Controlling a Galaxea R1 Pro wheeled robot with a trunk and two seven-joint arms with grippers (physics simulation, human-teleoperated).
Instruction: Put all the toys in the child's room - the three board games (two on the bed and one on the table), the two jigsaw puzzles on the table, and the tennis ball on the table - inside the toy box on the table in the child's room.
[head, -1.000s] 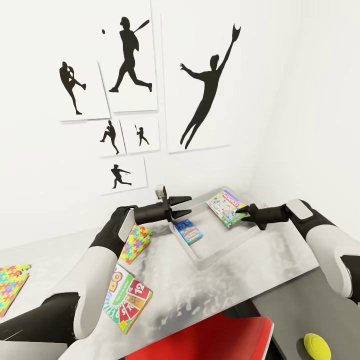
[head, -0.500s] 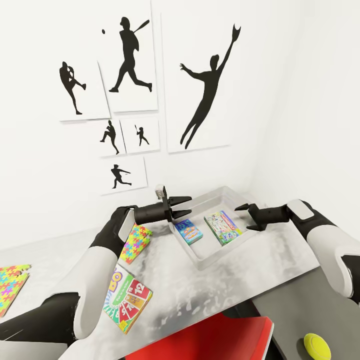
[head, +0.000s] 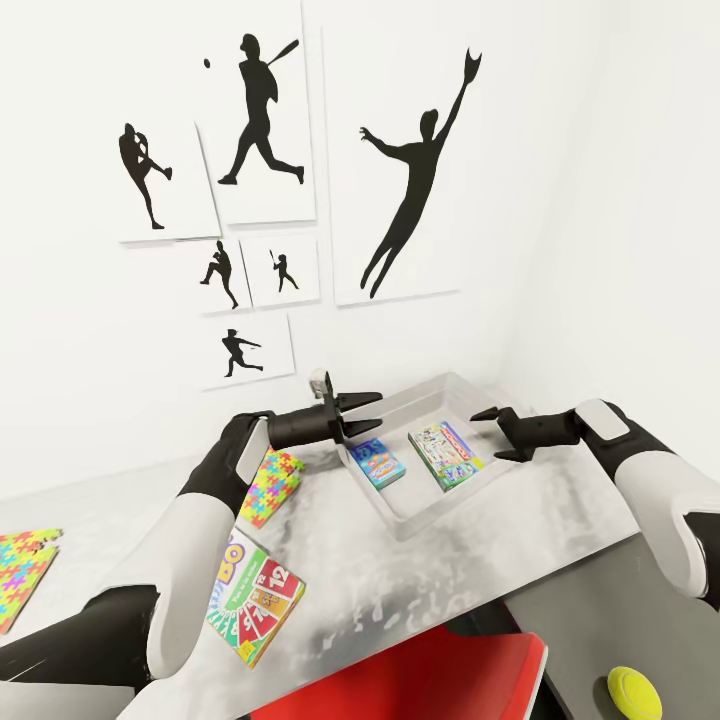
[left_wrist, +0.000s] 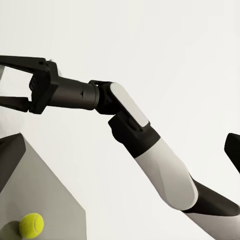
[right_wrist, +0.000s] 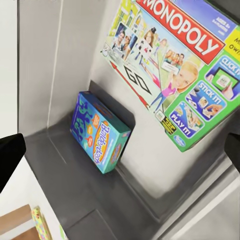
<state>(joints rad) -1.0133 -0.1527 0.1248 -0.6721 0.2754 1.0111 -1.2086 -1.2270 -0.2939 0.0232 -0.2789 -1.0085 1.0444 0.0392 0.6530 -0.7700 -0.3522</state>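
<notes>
- Right gripper (head: 492, 433) hangs with jaws apart and nothing between them, just right of the toy box (head: 420, 512), above its right rim.
- Monopoly (head: 446, 453) lies flat in the box at frame centre-right, below and left of that gripper; the blue game (head: 378, 462) lies beside it, to the left.
- Left gripper (head: 366, 411) hovers over the box's left rim, jaws apart, empty.
- Outstanding: Skip-Bo (head: 254, 596) at lower left, one puzzle (head: 268, 486) left of the box, another puzzle (head: 22, 570) at the far left edge, the ball (head: 634, 692) at lower right.
- Judgement: lift the right gripper clear of the rim before swinging away, so the box is not nudged.
- Recommended: the left gripper takes the near puzzle; the ball suits the right.
</notes>
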